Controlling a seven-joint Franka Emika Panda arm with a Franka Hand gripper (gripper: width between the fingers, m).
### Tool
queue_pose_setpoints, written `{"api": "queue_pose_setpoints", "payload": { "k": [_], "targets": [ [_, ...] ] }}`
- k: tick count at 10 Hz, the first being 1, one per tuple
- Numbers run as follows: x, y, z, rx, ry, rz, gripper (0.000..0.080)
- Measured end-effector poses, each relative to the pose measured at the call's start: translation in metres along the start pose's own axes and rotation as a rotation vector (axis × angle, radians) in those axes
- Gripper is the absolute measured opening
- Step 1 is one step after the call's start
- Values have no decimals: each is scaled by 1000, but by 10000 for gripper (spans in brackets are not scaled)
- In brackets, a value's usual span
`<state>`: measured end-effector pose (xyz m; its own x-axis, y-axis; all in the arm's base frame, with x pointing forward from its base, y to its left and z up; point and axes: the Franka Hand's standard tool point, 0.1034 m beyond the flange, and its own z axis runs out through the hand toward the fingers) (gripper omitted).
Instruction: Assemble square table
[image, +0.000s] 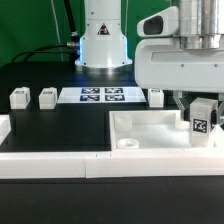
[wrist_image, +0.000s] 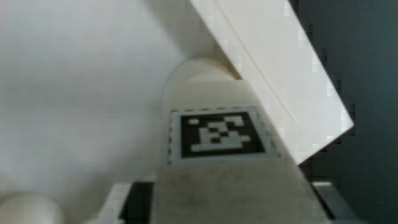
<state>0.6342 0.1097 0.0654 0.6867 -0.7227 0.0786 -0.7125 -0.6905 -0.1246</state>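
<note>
Leg peg (image: 201, 121), white with black-white tag, stands clamped in gripper (wrist_image: 226, 204).

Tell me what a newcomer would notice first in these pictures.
The bulky white tool at the exterior view's right catches the eye first, closed on a tagged leg peg at the right edge of the square panel. The wrist view shows that peg's tag large, right beside the panel's raised rim. Farther back, three more leg pegs flank the marker board on the black table.
</note>
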Motion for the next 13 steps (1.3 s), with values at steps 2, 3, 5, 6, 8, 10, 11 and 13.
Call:
{"api": "queue_pose_setpoints", "payload": {
  "k": [2, 3, 5, 6, 8, 10, 11, 13],
  "targets": [
    [1, 3, -1, -25, -25, 250, 291],
    [0, 4, 0, -23, -35, 407, 291],
    [-1, 5, 0, -24, -56, 625, 291],
    [-1, 6, 0, -23, -70, 735, 292],
    [-3, 4, 0, -22, -90, 1010, 294],
    [-4, 3, 0, -26, -99, 1170, 294],
    [-4, 2, 0, -29, -100, 1228, 294],
    [-6, 1, 0, -25, -117, 1273, 294]
  ]
}}
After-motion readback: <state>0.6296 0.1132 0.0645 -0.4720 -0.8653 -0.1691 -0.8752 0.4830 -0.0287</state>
